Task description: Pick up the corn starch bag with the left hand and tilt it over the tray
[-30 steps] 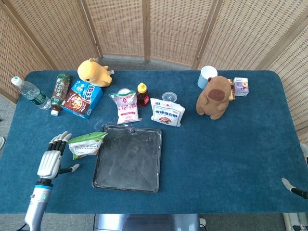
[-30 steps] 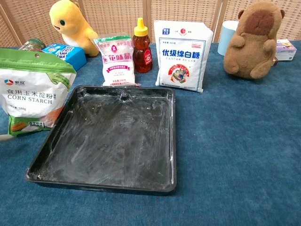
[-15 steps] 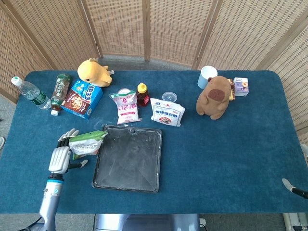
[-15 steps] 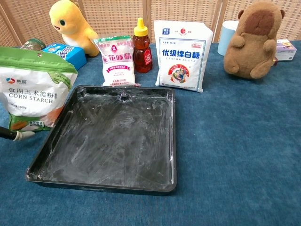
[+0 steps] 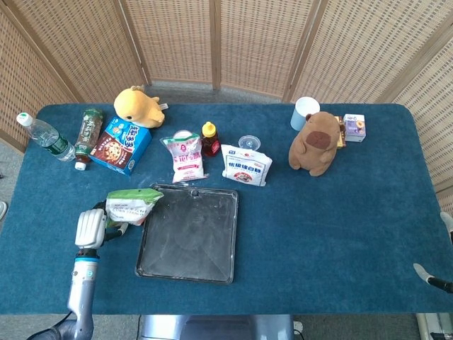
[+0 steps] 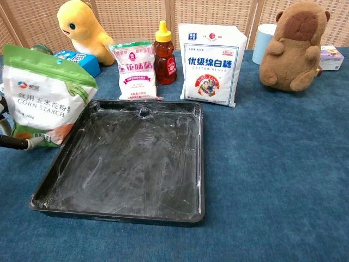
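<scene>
Item: green-and-white soft plastic corn starch bag (image 5: 132, 205), printed "CORN STARCH", top edge sealed with a hang hole.
Position: at the tray's 9 o'clock side, just beside its left rim, standing upright and leaning slightly; whether its base touches the table cannot be told.
Left hand: white-backed robot hand (image 5: 92, 227) at the bag's 8 o'clock, fingers wrapped around the bag's lower part, so it grips the bag; in the chest view only dark fingertips (image 6: 19, 143) show at the bag's lower left.
Right hand: only a sliver of something shows at the head view's 4 o'clock edge; state cannot be told.
Tray: black rectangular metal baking tray (image 5: 148, 261), floor smeared with white powder residue.
Table: blue cloth-covered table (image 5: 340, 227).
Handling, judged: light pouch, soft and crumpling, contents likely to shift and sag when tipped; film probably slick.
Hold, judged: best around the filled lower body, where the powder gives firmness; the flat top seal would fold.
Risk, judged: bag slipping or buckling during the tilt.
</scene>
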### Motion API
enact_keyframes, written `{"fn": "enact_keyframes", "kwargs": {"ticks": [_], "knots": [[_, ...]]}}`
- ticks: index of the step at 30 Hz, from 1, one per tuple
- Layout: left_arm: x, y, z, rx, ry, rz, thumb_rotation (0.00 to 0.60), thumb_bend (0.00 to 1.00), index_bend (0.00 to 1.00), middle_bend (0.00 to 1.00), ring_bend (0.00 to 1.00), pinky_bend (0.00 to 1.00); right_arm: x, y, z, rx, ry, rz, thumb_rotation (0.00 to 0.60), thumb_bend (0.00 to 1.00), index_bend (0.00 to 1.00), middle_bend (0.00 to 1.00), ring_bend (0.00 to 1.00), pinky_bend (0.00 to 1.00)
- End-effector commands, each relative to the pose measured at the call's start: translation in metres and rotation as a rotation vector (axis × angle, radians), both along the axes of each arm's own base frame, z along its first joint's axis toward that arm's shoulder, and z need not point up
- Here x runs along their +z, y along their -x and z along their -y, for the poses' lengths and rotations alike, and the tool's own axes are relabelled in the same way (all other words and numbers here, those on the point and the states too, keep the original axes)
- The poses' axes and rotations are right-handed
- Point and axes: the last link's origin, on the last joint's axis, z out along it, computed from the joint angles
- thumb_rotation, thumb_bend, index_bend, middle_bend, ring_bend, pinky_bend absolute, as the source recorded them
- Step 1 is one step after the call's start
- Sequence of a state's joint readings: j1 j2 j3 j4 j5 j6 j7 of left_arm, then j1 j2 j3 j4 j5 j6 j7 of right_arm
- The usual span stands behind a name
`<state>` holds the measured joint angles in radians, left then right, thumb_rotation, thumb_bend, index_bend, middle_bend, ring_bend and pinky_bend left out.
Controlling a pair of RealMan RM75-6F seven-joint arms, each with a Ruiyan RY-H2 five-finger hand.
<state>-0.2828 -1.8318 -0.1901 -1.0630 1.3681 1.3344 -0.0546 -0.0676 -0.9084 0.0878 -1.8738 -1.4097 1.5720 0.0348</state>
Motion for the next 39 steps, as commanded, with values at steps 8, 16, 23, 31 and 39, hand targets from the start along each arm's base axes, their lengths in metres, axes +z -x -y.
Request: {"fn": "enact_keyframes", "kwargs": {"ticks": [8,16,23,31,39], "knots": [[0.013,0.0,-0.015,-0.103,-0.055,-0.029,0.6,0.39,0.66,0.64,0.66,0.74,-0.004,0.0,0.0,0.003,-0.011,-0.003,0.6,0.09,0.03,0.0,0.0,0.0],[0.025,0.002,-0.017,-0.202,-0.043,-0.063,0.6,0.4,0.68,0.66,0.68,0.74,-0.004,-0.001,0.0,0.004,-0.011,-0.003,0.6,0.09,0.03,0.0,0.0,0.0],[0.049,-0.004,-0.014,-0.399,0.028,-0.167,0.6,0.38,0.69,0.67,0.68,0.74,-0.002,-0.001,-0.001,0.004,-0.003,0.001,0.6,0.09,0.03,0.0,0.0,0.0],[0.098,-0.026,-0.021,-0.708,0.036,-0.519,0.6,0.38,0.69,0.67,0.68,0.73,-0.001,-0.001,-0.002,0.007,-0.003,0.005,0.6,0.09,0.03,0.0,0.0,0.0],[0.122,-0.054,-0.034,-0.918,0.002,-0.885,0.6,0.39,0.7,0.67,0.68,0.73,-0.001,-0.002,-0.002,0.008,-0.006,0.005,0.6,0.09,0.03,0.0,0.0,0.0]]}}
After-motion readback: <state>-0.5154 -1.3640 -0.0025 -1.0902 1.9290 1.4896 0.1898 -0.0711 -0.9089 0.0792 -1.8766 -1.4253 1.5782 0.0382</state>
